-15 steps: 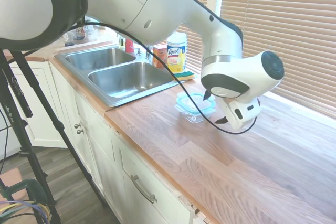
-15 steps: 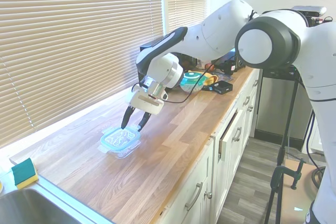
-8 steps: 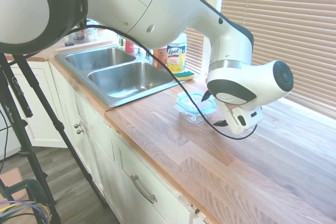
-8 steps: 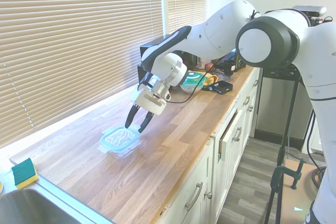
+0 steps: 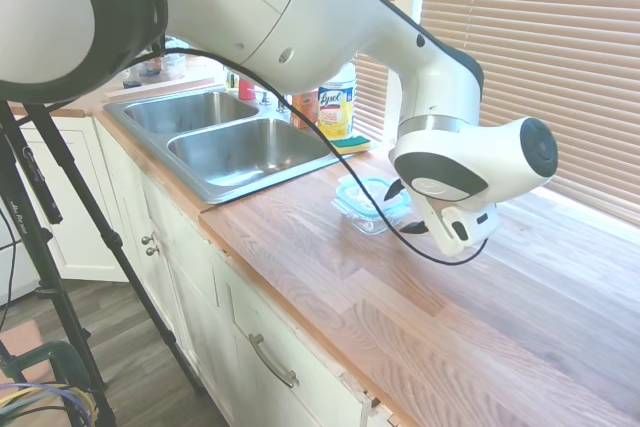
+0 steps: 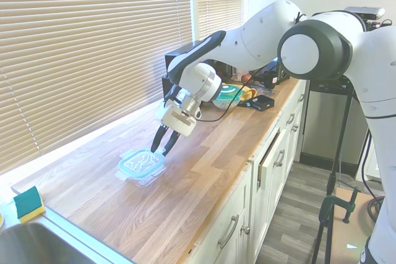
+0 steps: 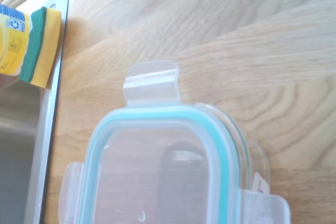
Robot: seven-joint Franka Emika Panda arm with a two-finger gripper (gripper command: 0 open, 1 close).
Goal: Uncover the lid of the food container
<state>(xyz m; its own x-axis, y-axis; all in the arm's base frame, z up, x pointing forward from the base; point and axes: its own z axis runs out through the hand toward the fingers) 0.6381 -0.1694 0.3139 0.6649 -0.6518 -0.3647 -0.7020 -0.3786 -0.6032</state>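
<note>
The white two-finger gripper [image 6: 163, 147] on the white arm hangs tilted over the wooden countertop [image 6: 204, 171], fingertips angled down and toward the sink end. Its jaws stand fairly wide apart with nothing between them; the second exterior view shows a clear gap between the two dark fingers [image 6: 169, 143].

Directly below and slightly ahead of the fingertips sits the flat rounded-square lid with a clear centre and teal-blue rim [image 6: 142, 163], seated on the shallow clear glass food container [image 6: 143, 177]. The fingertips are at the lid's near edge, the side facing back toward the arm's wrist; whether they touch the rim or hover just above it cannot be told from either outside view. In the first exterior view the gripper [image 5: 408, 209] shows close against the edge of the lid [image 5: 366, 194].

The wrist view looks down on the lid [image 7: 157, 166] and shows frosted snap tabs flared outward, one [image 7: 151, 80] at the side away from the jaws. The lid sits slightly askew, a crescent of glass rim [image 7: 252, 148] showing beyond its teal edge. The lid is nearly square, so no long axis constrains the approach; what counts is that the bulk of the lid lies ahead of the jaws, so they must close on the near rim or tab to lift it.

Farther beyond the lid from the jaws lie a yellow-and-green sponge [image 7: 41, 43], the edge of the steel sink [image 5: 240, 147], and a yellow-labelled wipes canister [image 5: 336, 99].
</note>
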